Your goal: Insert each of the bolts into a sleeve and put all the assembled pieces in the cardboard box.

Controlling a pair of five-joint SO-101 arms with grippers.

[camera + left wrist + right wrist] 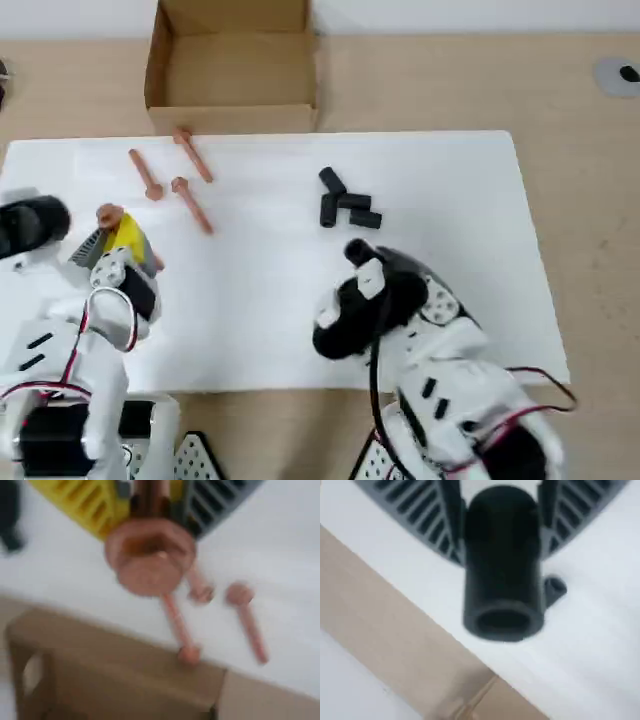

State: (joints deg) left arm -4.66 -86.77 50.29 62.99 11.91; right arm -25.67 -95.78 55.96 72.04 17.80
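The left tool (pixel 110 238) clamps a bolt (pixel 150 557) by its shank, head free; the right tool (pixel 370 268) grips a sleeve (pixel 502 565) round its body, bore exposed, well right of the bolt. Both parts appear light, rigid and smooth, favouring such mid-body holds; loose bolts (pixel 191 203) and loose sleeves (pixel 345 205) lie farther off, toward the cardboard box (pixel 232 118).

Held bolt (pixel 150 560): blurred, seen head-on. Shank mostly hidden behind the head and between the jaws of the left gripper (pixel 150 502), whose fingers are cut off by the frame. In the high view the jaws hide most of the shank.
Dark shape (pixel 9 525) at the frame edge: blurred, cropped, can't tell what.
Held sleeve (pixel 502 565): blurred, far end hidden inside the right gripper (pixel 502 510).
Small dark piece (pixel 555 587) behind it: half hidden, unidentifiable.
Far wall of box (pixel 235 70): cut off.
Cropped black object (pixel 30 228): unidentifiable.
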